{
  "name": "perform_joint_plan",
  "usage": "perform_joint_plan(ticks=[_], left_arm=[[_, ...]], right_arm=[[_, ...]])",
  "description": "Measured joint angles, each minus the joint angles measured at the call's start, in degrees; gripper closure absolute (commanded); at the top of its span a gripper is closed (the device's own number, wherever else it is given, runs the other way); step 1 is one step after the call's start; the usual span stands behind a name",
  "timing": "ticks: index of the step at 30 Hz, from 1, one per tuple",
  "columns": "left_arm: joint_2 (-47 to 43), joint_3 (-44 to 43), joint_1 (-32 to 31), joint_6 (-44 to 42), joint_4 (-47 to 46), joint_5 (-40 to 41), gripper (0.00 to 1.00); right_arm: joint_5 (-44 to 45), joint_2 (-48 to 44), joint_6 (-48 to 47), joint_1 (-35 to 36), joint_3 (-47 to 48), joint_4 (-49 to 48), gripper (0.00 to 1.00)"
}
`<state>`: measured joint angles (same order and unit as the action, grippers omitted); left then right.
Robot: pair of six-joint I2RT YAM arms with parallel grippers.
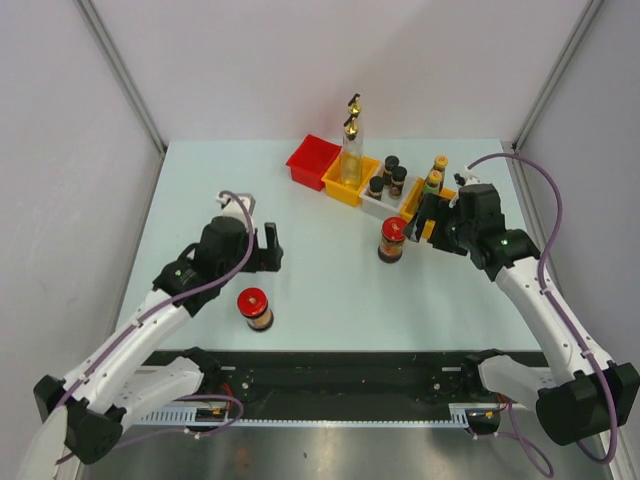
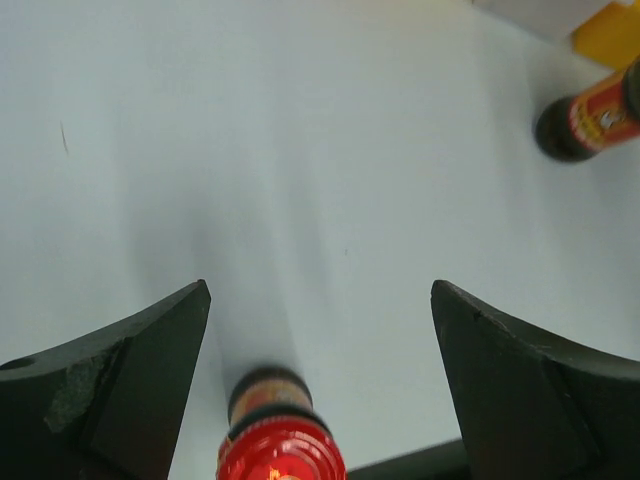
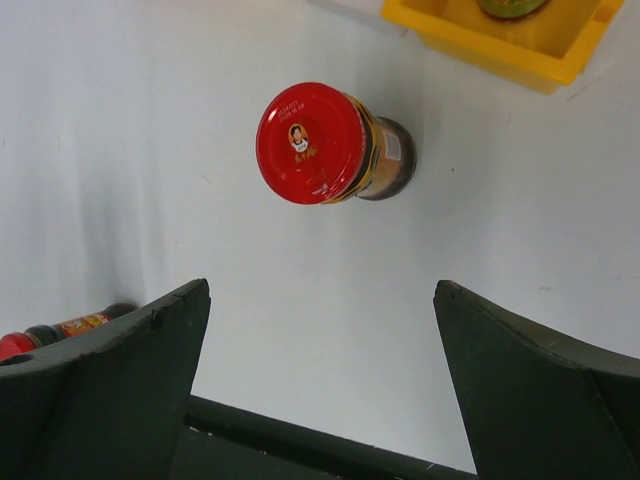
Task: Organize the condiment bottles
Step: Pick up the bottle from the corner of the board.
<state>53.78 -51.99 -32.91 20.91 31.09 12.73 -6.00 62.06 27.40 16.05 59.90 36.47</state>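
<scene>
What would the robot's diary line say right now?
left gripper: open, empty | right gripper: open, empty | near red-lidded jar: upright on table | far red-lidded jar: upright on table, near yellow bin

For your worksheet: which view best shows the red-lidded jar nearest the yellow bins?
Right wrist: the red-lidded jar is large, lid logo clear. Top external shows it small; left wrist only a blurred, cropped side.

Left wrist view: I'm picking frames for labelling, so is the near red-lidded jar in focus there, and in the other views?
Left wrist view: the red-lidded jar at the bottom edge is blurred, lid detail lost. Right wrist view: the other red-lidded jar is sharp, its lid print distinct. Top external view: even light, faint shadows.
</scene>
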Motion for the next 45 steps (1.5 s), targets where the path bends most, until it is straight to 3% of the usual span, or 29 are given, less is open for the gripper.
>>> perform_joint_plan(ticks=[9,35,38,45], left_arm=[[-6.7,8.2,-1.3,7.6,9.4,-1.6,0.03],[-7.7,11.7,-13.0,27.3,23.2,0.3,0.05],[-7.7,12.5,-13.9,28.3,23.4,0.2,0.10],[-7.4,13.0,-14.5,29.1,23.5,0.4,0.33]], right_arm=[[1.1,-0.9,1.4,2.4,-3.0,-0.4,0.00],[2.2,-0.9,2.6,3.0,-4.4,-1.5,0.00],[2.2,-0.9,2.6,3.1,-4.4,-1.6,0.00],[2.4,-0.9,2.6,3.1,-4.8,-1.6,0.00]])
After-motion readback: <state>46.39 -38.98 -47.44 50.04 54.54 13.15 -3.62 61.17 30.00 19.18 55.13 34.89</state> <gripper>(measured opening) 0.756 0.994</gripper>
